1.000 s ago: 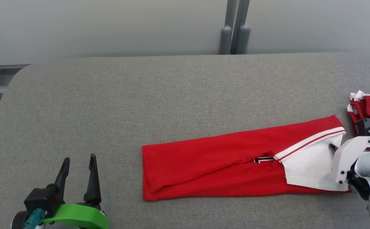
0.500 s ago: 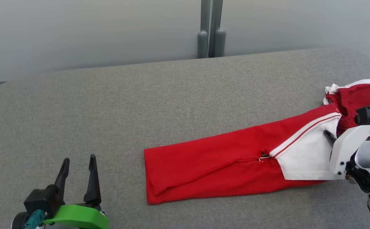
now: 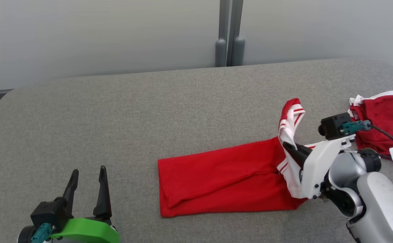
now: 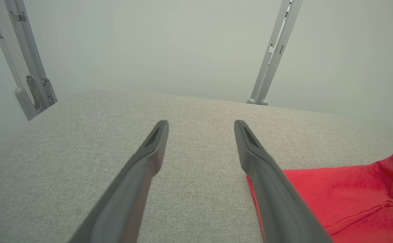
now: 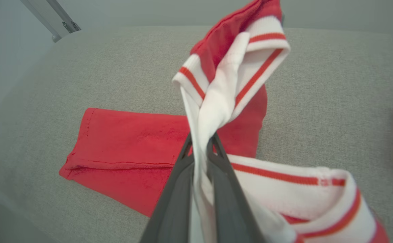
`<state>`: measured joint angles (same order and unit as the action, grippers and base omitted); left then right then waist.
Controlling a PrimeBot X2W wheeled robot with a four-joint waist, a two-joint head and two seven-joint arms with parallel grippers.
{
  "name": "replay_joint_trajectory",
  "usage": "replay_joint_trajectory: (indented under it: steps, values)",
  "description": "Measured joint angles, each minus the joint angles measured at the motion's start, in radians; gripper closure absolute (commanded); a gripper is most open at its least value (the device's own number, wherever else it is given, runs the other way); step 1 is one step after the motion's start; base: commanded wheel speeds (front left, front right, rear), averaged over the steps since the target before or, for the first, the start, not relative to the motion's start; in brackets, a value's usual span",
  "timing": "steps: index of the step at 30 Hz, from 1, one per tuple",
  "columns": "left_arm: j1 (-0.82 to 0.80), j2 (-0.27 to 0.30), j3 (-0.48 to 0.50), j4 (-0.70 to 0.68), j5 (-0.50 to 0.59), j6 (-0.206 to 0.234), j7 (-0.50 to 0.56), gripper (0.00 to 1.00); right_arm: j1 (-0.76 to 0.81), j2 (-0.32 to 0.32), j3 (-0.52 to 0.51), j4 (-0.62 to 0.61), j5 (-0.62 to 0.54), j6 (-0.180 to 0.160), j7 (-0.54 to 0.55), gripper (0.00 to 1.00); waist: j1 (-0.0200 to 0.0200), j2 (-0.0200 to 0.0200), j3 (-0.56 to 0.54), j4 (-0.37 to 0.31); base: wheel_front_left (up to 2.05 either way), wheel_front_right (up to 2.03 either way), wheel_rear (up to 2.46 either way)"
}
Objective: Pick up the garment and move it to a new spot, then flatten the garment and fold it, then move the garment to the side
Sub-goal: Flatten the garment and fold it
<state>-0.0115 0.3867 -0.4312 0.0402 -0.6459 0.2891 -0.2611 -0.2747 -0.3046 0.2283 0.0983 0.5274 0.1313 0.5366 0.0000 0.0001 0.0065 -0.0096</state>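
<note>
On a grey tabletop [image 3: 115,111], a red garment [image 3: 216,175] with white, red-striped trim is seen lying as a long folded band right of centre. Its trimmed end is raised clear of the surface by the right gripper [image 3: 287,146], which is clamped on a bunch of the white cloth. The left gripper [image 3: 89,170] is held low at the near left, its fingers spread apart with nothing between them, away from the cloth.

The fold is judged to be the step in hand. It would be done best if the raised end were carried across toward the band's left end and laid squarely on it, edges matched, the cloth untwisted and the lower layer not dragged along. Release is judged wise only once that end is resting flat.

The pinch is made plain by the right wrist view, where white cloth is shown squeezed between the dark fingers [image 5: 177,192] and twisted above them, a detail largely masked by the arm in the head view. The wider layout is given by the head view, including a second red garment [image 3: 385,111] bunched at the right edge. From the left wrist view, the band's red cloth is seen past the open gripper's right-hand finger.
</note>
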Motion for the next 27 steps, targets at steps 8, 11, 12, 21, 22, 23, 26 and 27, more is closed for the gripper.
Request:
replay_joint_trajectory:
  steps: [8,11,12,21,22,23,26,27]
  values:
    - [-0.004,-0.017,-0.014,0.008,0.006,-0.017,0.0,0.0,-0.02,0.144,0.068,0.087,-0.031,0.0,-0.047,1.0,0.0,0.0,-0.003,0.03,0.0,0.0,0.0]
    - [-0.013,-0.021,-0.018,0.015,0.01,-0.025,0.0,0.0,-0.045,0.193,0.087,0.156,-0.04,0.0,-0.078,1.0,0.0,0.0,0.001,0.046,0.0,0.0,0.0]
    - [-0.017,-0.024,-0.021,0.016,0.012,-0.026,0.0,0.0,-0.053,0.205,0.092,0.183,-0.042,0.0,-0.089,1.0,0.0,0.0,0.002,0.051,0.0,0.0,0.0]
    - [-0.049,-0.05,-0.043,0.043,0.022,-0.047,0.0,0.0,-0.136,0.252,0.162,0.39,-0.034,0.0,-0.16,1.0,0.0,0.0,0.022,0.116,0.0,0.0,0.0]
    - [-0.052,-0.052,-0.045,0.047,0.022,-0.051,0.0,0.0,-0.144,0.252,0.172,0.409,-0.028,-0.001,-0.166,1.0,0.0,0.0,0.023,0.125,0.0,0.0,0.0]
    - [-0.055,-0.054,-0.045,0.052,0.022,-0.053,0.0,0.0,-0.151,0.253,0.182,0.425,-0.024,-0.001,-0.172,1.0,0.0,0.0,0.025,0.133,0.0,0.0,0.0]
    - [-0.061,-0.06,-0.052,0.06,0.024,-0.058,0.0,0.0,-0.172,0.254,0.227,0.462,0.023,-0.001,-0.196,1.0,0.0,0.0,0.027,0.157,0.0,0.0,0.0]
    - [-0.062,-0.062,-0.054,0.063,0.025,-0.06,0.0,0.0,-0.181,0.254,0.242,0.476,0.035,-0.001,-0.204,1.0,0.0,0.0,0.027,0.164,0.0,0.0,0.0]
